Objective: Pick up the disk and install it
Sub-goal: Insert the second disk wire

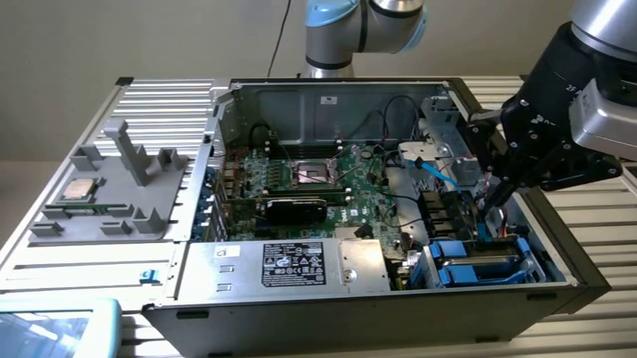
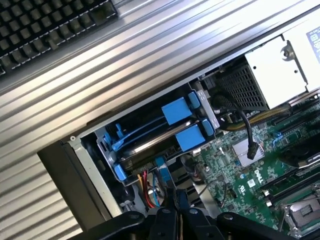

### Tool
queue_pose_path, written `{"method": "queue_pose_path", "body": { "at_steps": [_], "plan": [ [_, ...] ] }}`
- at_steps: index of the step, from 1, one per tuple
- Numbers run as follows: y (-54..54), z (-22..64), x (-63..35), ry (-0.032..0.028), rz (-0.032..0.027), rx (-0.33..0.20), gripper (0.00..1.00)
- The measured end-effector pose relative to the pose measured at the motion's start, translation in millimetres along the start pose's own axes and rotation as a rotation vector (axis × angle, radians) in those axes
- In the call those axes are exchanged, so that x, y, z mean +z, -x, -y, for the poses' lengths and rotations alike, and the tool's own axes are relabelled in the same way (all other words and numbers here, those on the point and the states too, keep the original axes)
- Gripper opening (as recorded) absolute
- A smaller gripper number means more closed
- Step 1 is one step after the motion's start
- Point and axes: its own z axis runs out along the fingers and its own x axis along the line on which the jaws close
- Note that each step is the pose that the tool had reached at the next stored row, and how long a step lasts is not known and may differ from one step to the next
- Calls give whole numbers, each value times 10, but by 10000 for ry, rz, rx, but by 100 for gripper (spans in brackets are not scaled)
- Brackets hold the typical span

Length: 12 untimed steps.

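The disk (image 1: 479, 262), silver-grey in a bright blue frame, lies in the drive cage at the near corner of the open computer case, on the exterior view's right. In the wrist view its blue frame tabs (image 2: 189, 137) face the motherboard, and thin blue rails run back along the cage. My gripper (image 1: 490, 203) hangs inside the case just above and behind the cage, among red and blue cables. Its black fingertips (image 2: 170, 200) are pressed together with nothing between them. The gripper (image 2: 173, 199) is shut and does not touch the disk.
A green motherboard (image 1: 329, 186) fills the middle of the case, and a silver box with a black label (image 1: 298, 265) sits at the front. A grey tray holding a small square CPU chip (image 1: 80, 190) lies outside on the exterior view's left. A black keyboard (image 2: 50, 25) rests on the ribbed table.
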Motion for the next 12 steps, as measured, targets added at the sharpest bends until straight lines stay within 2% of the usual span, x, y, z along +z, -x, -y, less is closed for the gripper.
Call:
{"method": "queue_pose_path", "body": {
  "at_steps": [3,7,10,11,12],
  "plan": [
    [-1,1,0,-24,41,-364,11],
    [4,-2,0,-29,36,-369,11],
    [6,-4,0,-19,55,-786,11],
    [7,-3,0,-28,66,-956,11],
    [6,-5,0,-64,84,-1058,11]
  ]
}}
